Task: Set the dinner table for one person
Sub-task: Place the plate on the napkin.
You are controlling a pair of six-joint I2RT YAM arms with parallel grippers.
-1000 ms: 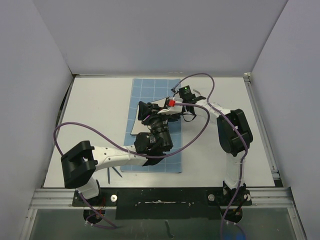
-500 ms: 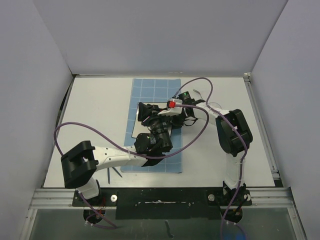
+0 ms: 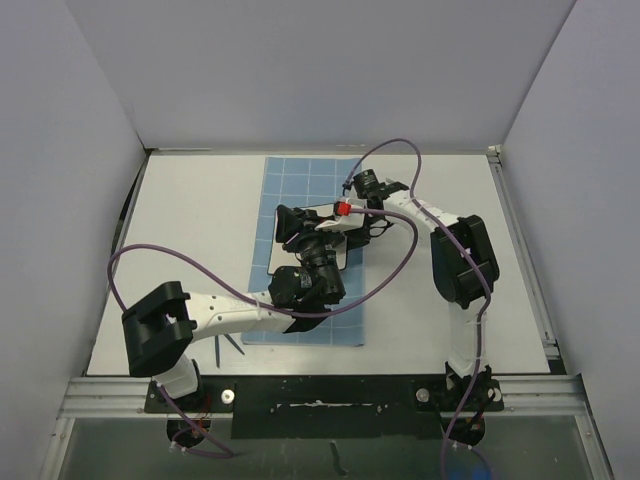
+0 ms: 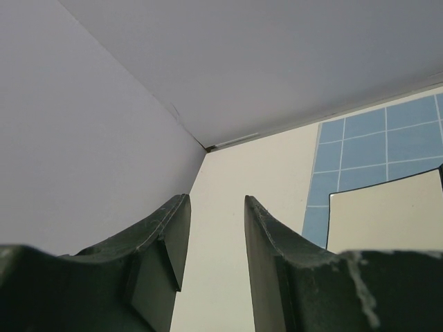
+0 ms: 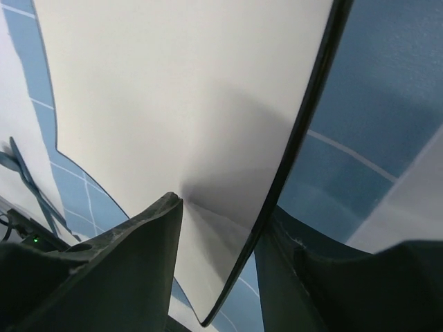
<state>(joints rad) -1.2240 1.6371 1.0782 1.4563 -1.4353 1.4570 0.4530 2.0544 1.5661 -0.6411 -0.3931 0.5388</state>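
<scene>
Top external view gives me the dinner table [image 3: 180,220] filling the floor of the booth, with its black rail [image 3: 330,400] along the near edge where both arms are bolted. A blue gridded mat [image 3: 300,175] lies lengthwise across the table's middle and reaches almost to the far edge. On the mat, roughly at its middle, sits a white square plate [image 4: 384,214] with a black rim; one corner shows in my left wrist view. The left gripper [image 3: 290,222] hangs at the plate's left side, fingers spread with nothing between them, aimed toward the table's far left corner. The right gripper [image 5: 218,204] is at the plate's right edge. Its fingers straddle the rim, but I can't tell whether they pinch it or stand off it. Thin dark blue pieces [image 3: 232,345] lie on bare table off the mat's near left corner, too small to identify.
</scene>
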